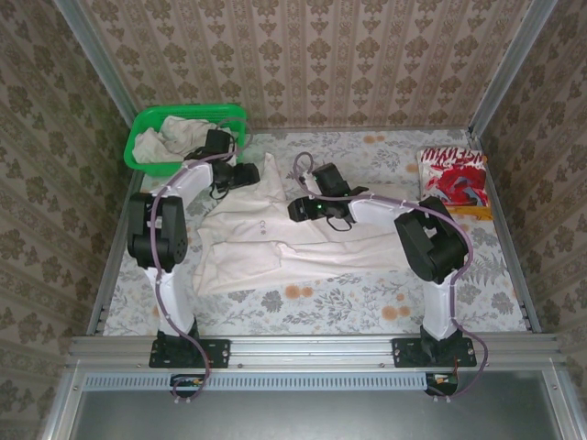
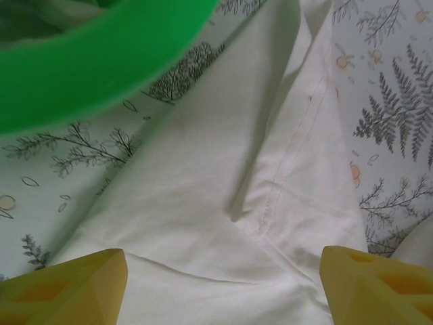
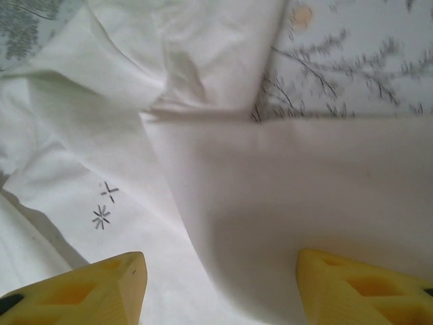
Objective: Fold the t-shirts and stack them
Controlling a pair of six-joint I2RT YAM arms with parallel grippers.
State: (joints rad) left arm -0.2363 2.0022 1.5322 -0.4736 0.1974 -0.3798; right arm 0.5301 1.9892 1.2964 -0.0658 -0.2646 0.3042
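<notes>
No legible words, brand names or numbers anywhere. Only marks noted: off-white t-shirt carries a small dark chest print of two thin line signs, a cross-like one above an asterisk-like one. Folded red-and-white shirt: pattern only, no letters made out.

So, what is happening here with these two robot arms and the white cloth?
Two robot arms work on a soft off-white cotton t-shirt that lies spread and partly folded on the floral-patterned table. The left gripper hovers open over its far part, beside the green plastic mesh basket, which holds more off-white cloth. The right gripper is open over the shirt's middle, near its small dark chest print. Neither seems to hold fabric. A folded red-and-white patterned shirt lies at the far right.
</notes>
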